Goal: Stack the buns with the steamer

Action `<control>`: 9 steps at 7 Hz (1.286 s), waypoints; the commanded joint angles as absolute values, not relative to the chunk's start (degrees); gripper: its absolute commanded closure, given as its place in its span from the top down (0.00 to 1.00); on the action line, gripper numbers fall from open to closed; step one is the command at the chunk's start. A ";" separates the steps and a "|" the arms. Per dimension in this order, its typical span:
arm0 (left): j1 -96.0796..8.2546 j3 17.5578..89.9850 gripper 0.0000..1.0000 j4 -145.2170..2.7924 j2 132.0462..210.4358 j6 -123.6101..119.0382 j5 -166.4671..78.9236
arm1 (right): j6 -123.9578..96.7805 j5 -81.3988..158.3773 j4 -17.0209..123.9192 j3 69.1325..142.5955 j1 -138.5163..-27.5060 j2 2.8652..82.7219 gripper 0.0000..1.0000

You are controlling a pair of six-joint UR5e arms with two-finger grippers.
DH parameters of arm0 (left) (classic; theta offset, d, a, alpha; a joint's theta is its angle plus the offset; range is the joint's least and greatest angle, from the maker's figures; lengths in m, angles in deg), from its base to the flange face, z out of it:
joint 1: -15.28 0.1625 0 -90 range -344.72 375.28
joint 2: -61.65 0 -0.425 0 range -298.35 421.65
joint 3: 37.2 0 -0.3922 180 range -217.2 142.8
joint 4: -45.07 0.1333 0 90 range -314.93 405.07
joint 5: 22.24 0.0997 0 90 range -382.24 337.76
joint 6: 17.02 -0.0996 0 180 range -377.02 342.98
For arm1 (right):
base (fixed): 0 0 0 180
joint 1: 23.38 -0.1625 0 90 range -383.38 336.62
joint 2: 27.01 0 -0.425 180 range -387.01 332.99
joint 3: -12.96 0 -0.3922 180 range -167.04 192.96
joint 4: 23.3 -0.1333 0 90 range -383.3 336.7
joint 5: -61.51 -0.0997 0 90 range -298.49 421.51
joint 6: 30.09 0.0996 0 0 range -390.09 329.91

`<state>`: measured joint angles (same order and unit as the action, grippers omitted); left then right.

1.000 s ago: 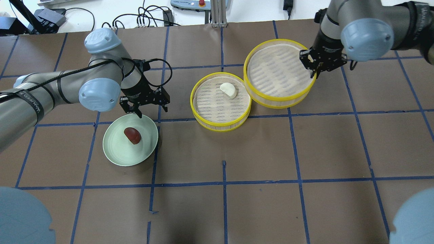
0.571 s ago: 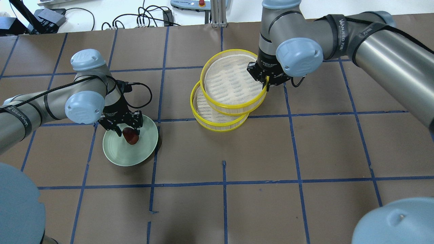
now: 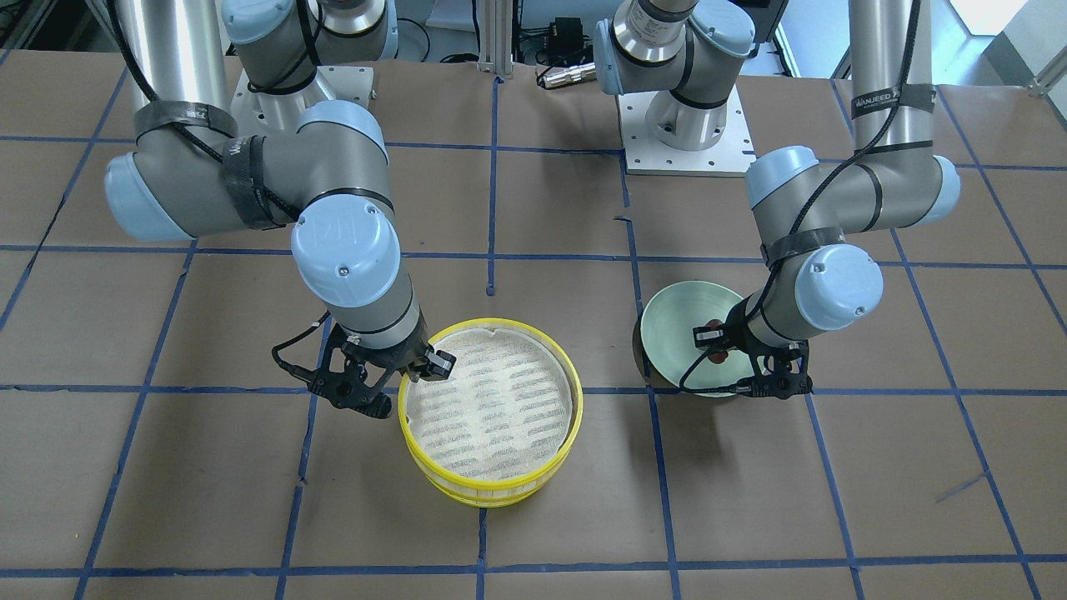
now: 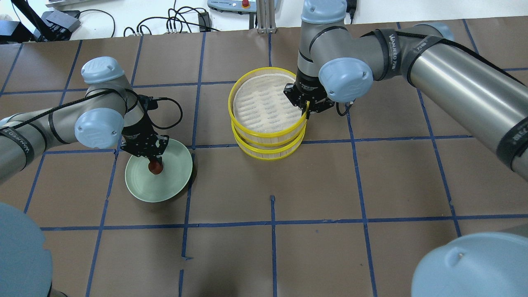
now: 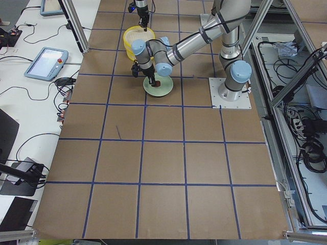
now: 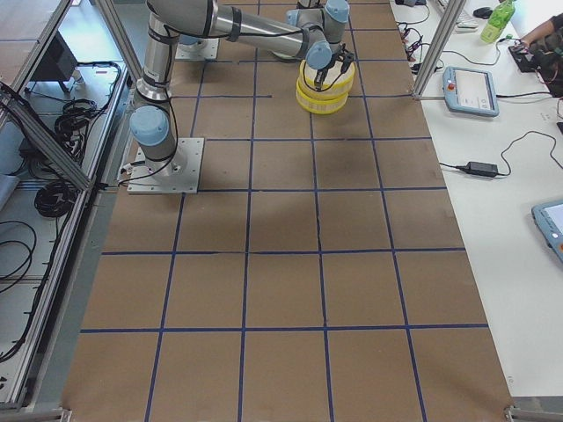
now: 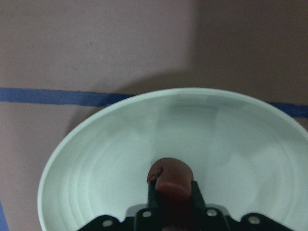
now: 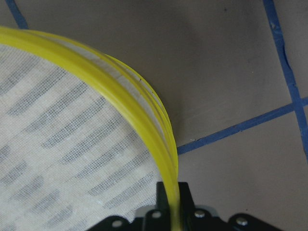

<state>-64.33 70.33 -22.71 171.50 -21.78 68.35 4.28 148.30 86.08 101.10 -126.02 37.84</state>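
Observation:
Two yellow-rimmed steamer trays stand stacked at the table's middle. My right gripper is shut on the rim of the upper tray, which lies almost square over the lower tray. The pinched rim shows in the right wrist view. The white bun is hidden under the upper tray. My left gripper is down in the pale green plate, shut on the reddish-brown bun. The bun sits between the fingers in the left wrist view.
Cables and a teach pendant lie beyond the table's far edge. The arm bases stand at the robot's side of the table. Blue tape lines grid the brown tabletop.
The right gripper carried its tray left and set it over the other tray, covering the white bun. The left gripper came down into the plate and closed on the reddish-brown bun.

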 commanded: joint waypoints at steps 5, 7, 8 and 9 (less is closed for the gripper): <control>-62.06 66.51 0.15 -40.18 170.63 7.22 21.99 | 3.57 148.79 85.78 101.37 -126.12 37.32 0.12; -62.76 66.25 0.18 -41.24 169.85 15.05 14.96 | 3.66 148.79 85.86 101.46 -126.12 37.41 0.32; -63.20 65.55 0.20 -41.68 170.10 19.94 11.37 | 3.66 148.79 85.78 101.55 -126.12 37.50 0.58; -64.07 65.02 0.20 -40.55 170.71 27.90 2.03 | 3.49 148.79 85.77 101.55 -125.95 37.67 0.85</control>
